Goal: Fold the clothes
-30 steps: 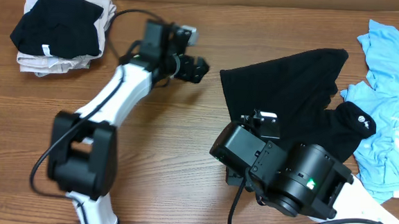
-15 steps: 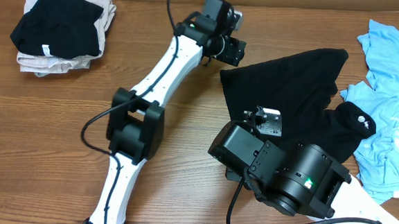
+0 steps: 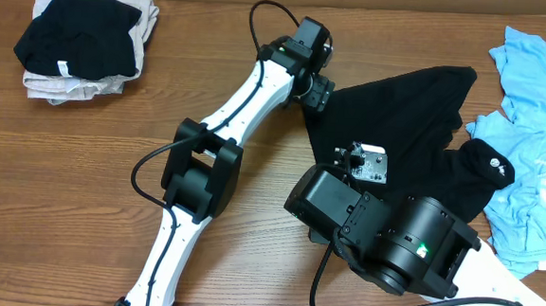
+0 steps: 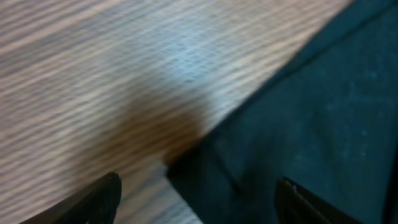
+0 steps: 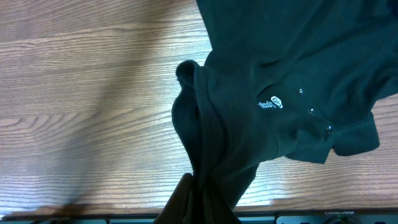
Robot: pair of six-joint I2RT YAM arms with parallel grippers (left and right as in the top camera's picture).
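The left gripper is hovering, jaws apart, over a blurred corner of the black T-shirt. The right gripper, mostly cut off, is pinching its bunched fabric.

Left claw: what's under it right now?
Under the open left claw, a corner of the black shirt lies on the wooden table. Bare wood shows beside it; anything beneath the cloth is covered.
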